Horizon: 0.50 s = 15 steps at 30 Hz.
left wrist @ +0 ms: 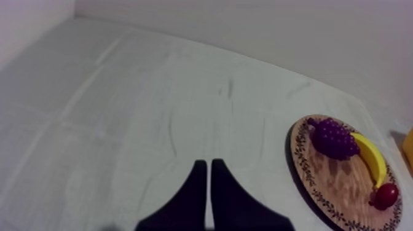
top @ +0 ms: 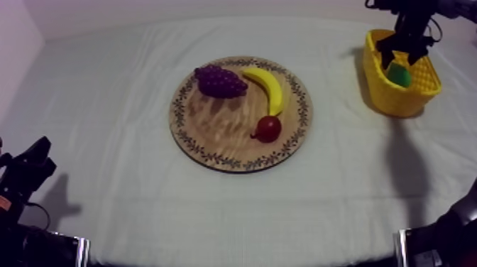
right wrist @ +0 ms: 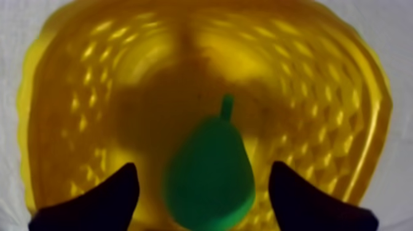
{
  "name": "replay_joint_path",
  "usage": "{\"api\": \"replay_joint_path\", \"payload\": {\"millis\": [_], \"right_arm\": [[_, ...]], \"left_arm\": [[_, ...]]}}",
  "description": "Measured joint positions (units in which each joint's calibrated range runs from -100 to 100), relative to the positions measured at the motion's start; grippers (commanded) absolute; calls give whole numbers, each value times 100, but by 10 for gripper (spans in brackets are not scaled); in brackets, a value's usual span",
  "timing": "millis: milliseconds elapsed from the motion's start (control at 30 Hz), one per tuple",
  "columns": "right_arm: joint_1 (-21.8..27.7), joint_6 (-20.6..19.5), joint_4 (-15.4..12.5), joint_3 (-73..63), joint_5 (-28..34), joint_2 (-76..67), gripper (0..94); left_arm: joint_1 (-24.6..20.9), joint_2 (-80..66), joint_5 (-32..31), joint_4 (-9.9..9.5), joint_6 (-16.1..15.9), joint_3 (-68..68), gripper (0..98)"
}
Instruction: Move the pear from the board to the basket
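- The right gripper [right wrist: 203,166] hangs directly over the yellow basket [right wrist: 375,123]. Its two black fingers are spread wide and pinch nothing.
- Under the gap between them lies the pear [right wrist: 210,178] — green, with its stem pointing away from the gripper. It sits inside the basket, well within the walls and touching neither finger. I cannot tell whether it rests flat on the basket floor.
- I judge the wide spread to be a letting-go posture: the fingers stand far enough from the pear that a straight lift should not drag it out.
- From above, the basket stands at the far right of the tabletop [top: 106,142]. The right arm comes in at the upper right, with its gripper just above the basket's rim.
- The round wooden board [top: 220,128] sits at the centre of the tabletop, well apart from the basket. It carries a bunch of grapes [top: 220,80], a banana [top: 270,89] and a small red fruit [top: 268,128], which are not part of this job.
- With the pear in the basket, the task looks all but done — what is left, in my judgement, is for the right arm to lift clear.
- The left gripper [left wrist: 208,164] sits low at the left side over bare cloth, its fingers pressed together into a narrow wedge with nothing held. It seems parked out of the way, since one arm is enough here.
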Motion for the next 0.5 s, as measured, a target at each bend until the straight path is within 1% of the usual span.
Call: {"api": "replay_joint_path", "payload": {"millis": [67,167,367,500], "right_arm": [[21,-36,36,9,0,-17,740],[29,-45,36,30,7,-132,708],[27,5,-41,35,78,-615,577],[-12,62,-137,9,128,-1080,443]], "left_arm": [[0,0,0,0,0,0,1],[0,0,0,0,0,0,1],[0,0,0,0,0,0,1],[0,0,0,0,0,0,1]]}}
